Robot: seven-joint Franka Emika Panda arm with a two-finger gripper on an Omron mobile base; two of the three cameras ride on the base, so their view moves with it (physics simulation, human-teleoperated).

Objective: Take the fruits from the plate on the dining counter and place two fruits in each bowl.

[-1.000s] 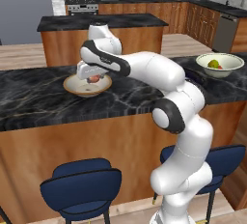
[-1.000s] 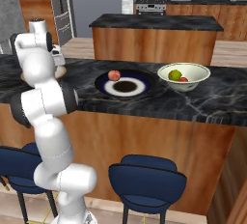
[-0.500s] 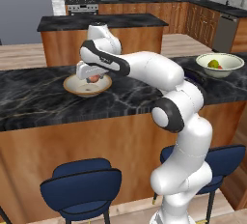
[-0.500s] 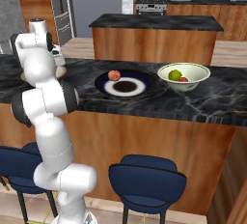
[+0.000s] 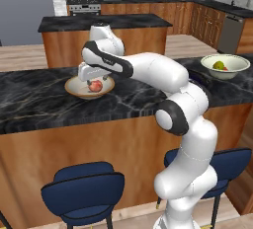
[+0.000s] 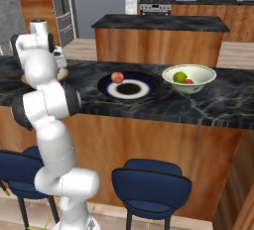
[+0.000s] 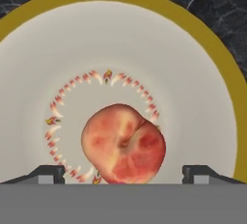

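My gripper (image 5: 91,78) hangs low over the tan bowl (image 5: 74,89) on the dining counter (image 5: 39,105), open. In the hand view its two fingertips (image 7: 46,174) stand wide apart on either side of a pinkish-red fruit (image 7: 123,148), with a gap on both sides. That fruit (image 5: 95,85) lies on the cream inside of the tan bowl (image 7: 214,54). Another pinkish-red fruit (image 6: 117,77) sits on the navy-rimmed plate (image 6: 149,89). The pale bowl (image 6: 198,82) to its right holds a yellow-green fruit (image 6: 179,77) and a red-orange fruit (image 6: 188,81).
Behind the dining counter stands a shorter black-topped island (image 5: 104,23). Blue stools (image 5: 81,189) (image 6: 151,187) are tucked under the counter's wood front. My own arm crosses above the counter between the tan bowl and the plate.
The jaws have opened and let go of the pinkish-red fruit, which now rests in the tan bowl. The arm has hardly moved.
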